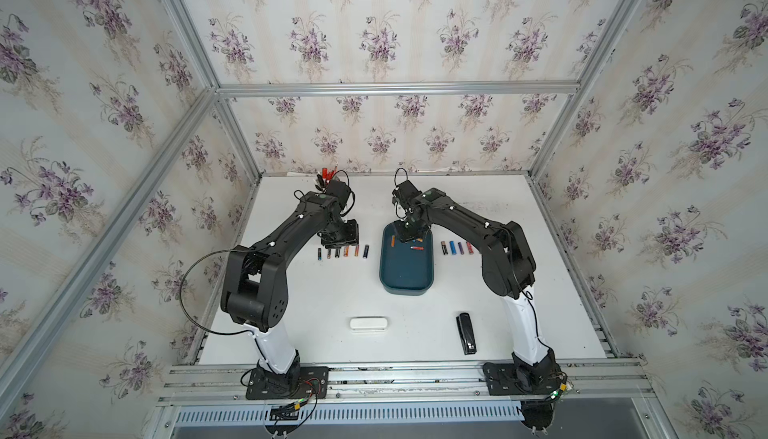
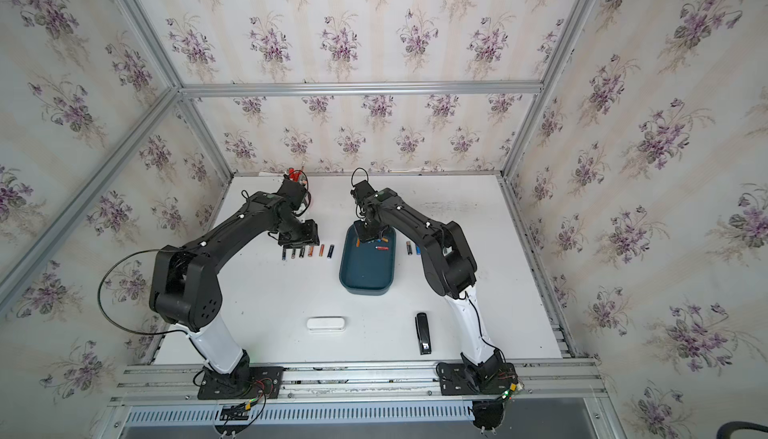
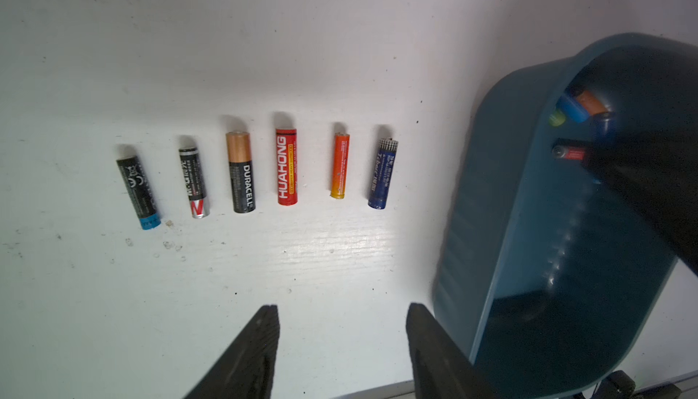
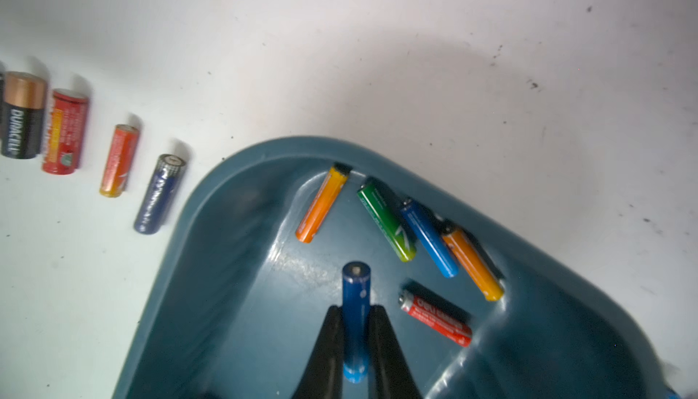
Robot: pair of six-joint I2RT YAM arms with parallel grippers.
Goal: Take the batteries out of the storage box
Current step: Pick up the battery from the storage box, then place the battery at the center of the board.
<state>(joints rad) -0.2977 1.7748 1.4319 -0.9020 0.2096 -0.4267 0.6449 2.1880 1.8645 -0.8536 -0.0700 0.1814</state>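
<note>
- A white table seen from above, with two black robot arms reaching in from the lower edge of the frame.
- The storage box, a dark teal bin with no lid, sits just right of centre in both top views.
- In the right wrist view, the right gripper is low inside the box. Its jaws are clamped on a dark blue battery at lower centre of the frame. Whether the battery has left the floor of the box cannot be told.
- Five more batteries lie loose at the same end of the box: an orange one, a green one, a blue one, a yellow-orange one and a red one.
- In the left wrist view, the left gripper hangs at the lower edge of the frame with its jaws apart and nothing between them.
- Above it in that frame, a row of six batteries lies on the table outside the box.
- In a top view, at least four batteries lie in a row just right of the box, beside the right arm.
- Judged from this, the job is well past halfway: more than ten out, one in the grip, five to go.
</note>
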